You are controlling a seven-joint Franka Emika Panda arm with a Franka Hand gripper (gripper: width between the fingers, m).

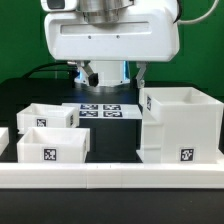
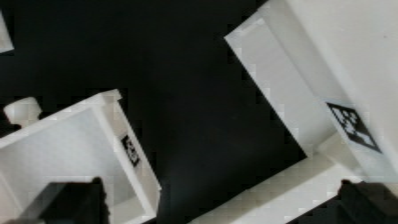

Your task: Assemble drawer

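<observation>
The drawer lies in three loose parts on the black bench (image 1: pixel 115 135). The large cube-like shell (image 1: pixel 180 125) stands upright on the exterior view's right, its open side up and a square tag low on its near face. On the exterior view's left are the two shallow trays. The far tray (image 1: pixel 45 115) sits behind and slightly left of the near tray (image 1: pixel 55 147), and the two look as if they are just beside each other or touching. The near tray shows a tag on its front wall. A gap of bare bench separates the trays from the shell.

The marker board (image 1: pixel 105 108) lies flat on the bench, farther back, between the trays and the shell. The long low border wall (image 1: pixel 110 178) runs across the near edge of the bench, in front of all three parts.

The arm (image 1: pixel 110 35) hangs above the near middle of the scene, over the gap between the near tray and the shell. In the wrist view the fingers (image 2: pixel 63 200) are spread wide apart and grip nothing. Below them that view shows one tray with a small knob (image 2: pixel 22 110) on its wall, probably the near tray, and a tagged corner of the shell across a strip of bench.
</observation>
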